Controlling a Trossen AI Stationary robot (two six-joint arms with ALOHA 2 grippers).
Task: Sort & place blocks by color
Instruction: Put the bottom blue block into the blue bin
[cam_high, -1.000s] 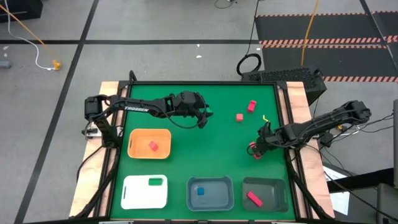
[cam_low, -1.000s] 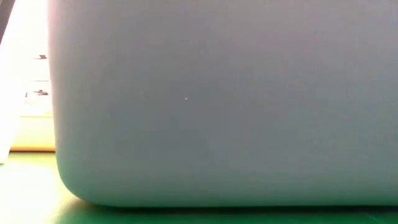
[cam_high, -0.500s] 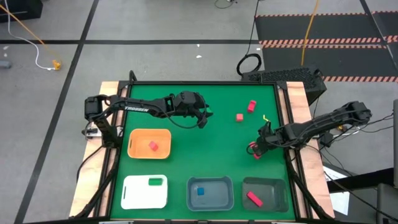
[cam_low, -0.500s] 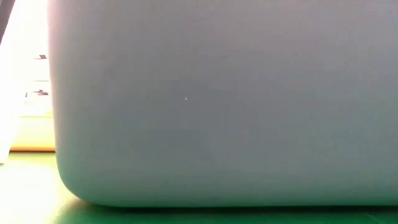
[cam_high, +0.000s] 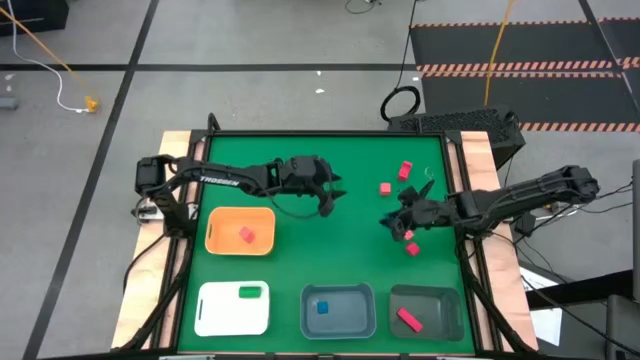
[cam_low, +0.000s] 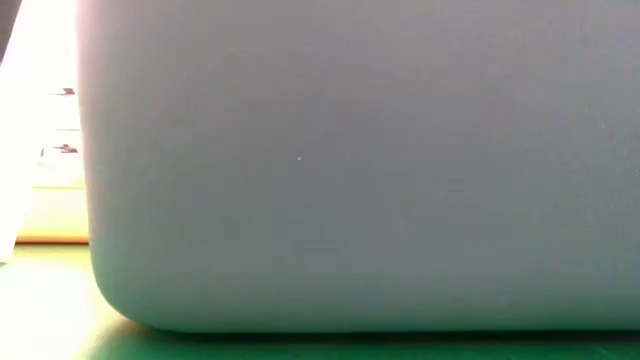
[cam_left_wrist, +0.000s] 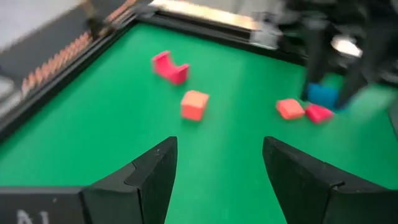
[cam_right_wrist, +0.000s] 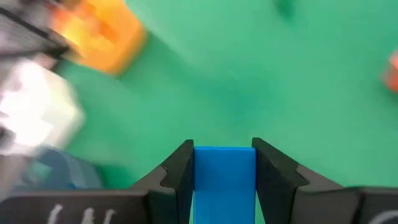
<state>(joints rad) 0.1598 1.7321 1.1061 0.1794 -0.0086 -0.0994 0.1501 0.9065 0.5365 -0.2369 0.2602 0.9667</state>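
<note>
Grey floor (cam_high: 250, 40) with dark lines, striped black mat (cam_high: 520, 45), yellow cable (cam_high: 45, 50)

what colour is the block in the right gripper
Blue. The right gripper is shut on a blue block, clearest in the right wrist view.

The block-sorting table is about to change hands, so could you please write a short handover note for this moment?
Right tool: shut on a small blue block, above the green mat's right side.
Left tool: open, empty, over the mat's far middle.
Sorted: a red block in the orange tray, a green block on the white tray, another blue block in the blue-grey tray, a red bar in the dark grey tray.
Left: tray the held blue block; four red pieces lie loose on the mat.
</note>
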